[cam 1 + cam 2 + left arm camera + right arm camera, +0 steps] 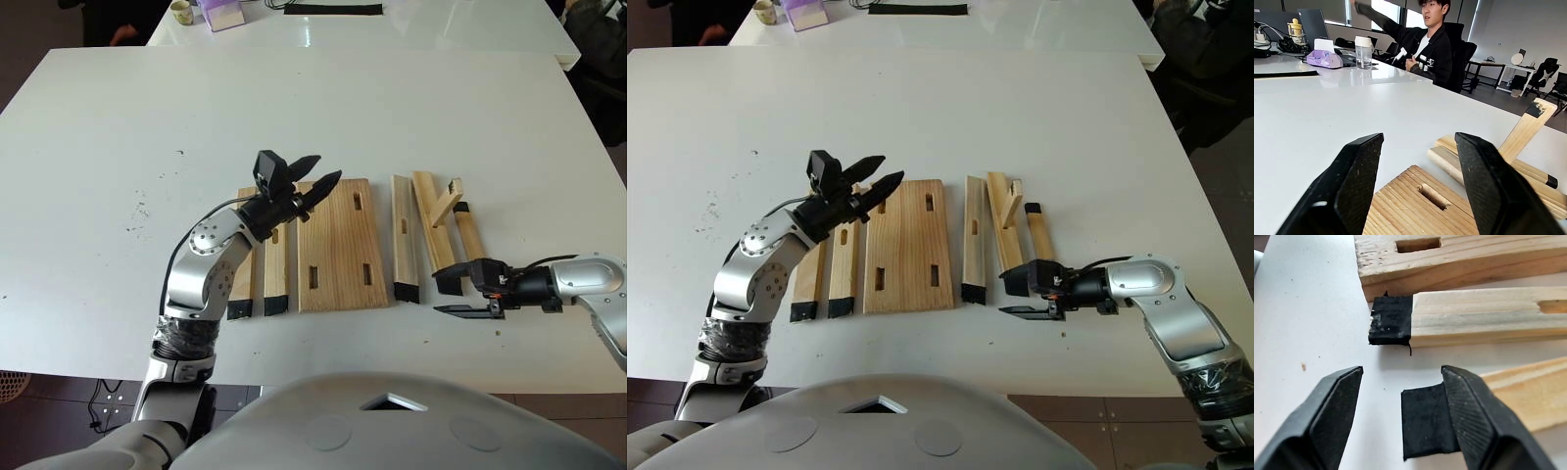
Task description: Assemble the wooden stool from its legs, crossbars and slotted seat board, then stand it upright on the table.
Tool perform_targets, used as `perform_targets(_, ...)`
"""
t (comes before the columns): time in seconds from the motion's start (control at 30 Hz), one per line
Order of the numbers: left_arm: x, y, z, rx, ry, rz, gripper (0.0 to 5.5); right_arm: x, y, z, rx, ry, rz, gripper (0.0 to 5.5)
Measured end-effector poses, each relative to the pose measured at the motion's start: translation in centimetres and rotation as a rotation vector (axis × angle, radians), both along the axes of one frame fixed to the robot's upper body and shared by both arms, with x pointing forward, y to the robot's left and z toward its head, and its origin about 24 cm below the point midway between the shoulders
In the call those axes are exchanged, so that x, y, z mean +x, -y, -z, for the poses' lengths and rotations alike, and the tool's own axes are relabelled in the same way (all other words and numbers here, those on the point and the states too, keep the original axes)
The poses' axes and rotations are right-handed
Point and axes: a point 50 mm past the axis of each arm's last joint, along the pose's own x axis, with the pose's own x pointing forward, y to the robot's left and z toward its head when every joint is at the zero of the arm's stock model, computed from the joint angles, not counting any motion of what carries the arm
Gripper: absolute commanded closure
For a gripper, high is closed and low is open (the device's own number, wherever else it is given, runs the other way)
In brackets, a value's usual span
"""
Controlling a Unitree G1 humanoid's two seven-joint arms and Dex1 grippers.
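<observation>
At the near edge of the white surface (118,147), the right tool (449,292) sits low with its fingers spread (nothing gripped), just in front of the black-capped end of a pale wooden leg (403,245). Left of that leg lies the flat slotted wooden seat board (338,245), with two more black-tipped legs (275,269) beside it. Over the board's far left corner hovers the left tool (329,166), likewise released.

White table (392,108) bears seat board (338,245) and legs (275,282).
</observation>
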Motion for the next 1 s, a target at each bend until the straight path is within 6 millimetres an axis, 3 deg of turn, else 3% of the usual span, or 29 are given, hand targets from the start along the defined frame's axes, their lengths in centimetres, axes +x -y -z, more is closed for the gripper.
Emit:
perform_targets(0.23, -0.1, -0.1, 0.1, -0.002, -0.002, -0.012, 2.78, -0.6, -0.1, -1.3, 0.042, 0.023, 0.047, 2.55)
perform_targets(0.57, -1.7, -1.0, 1.2, -0.003, -0.048, -0.09, 2.78, -3.8, -1.7, -3.4, 0.086, 0.063, 0.394, 2.55)
perform_targets(0.8, -1.6, -1.2, 1.0, -0.012, -0.039, -0.122, 2.78, -2.1, -1.6, -1.2, 0.073, 0.083, 0.807, 2.55)
perform_targets(1.0, -1.2, -1.0, 0.7, -0.016, -0.026, -0.115, 2.78, -2.0, -2.8, 0.7, 0.07, 0.064, 0.936, 2.55)
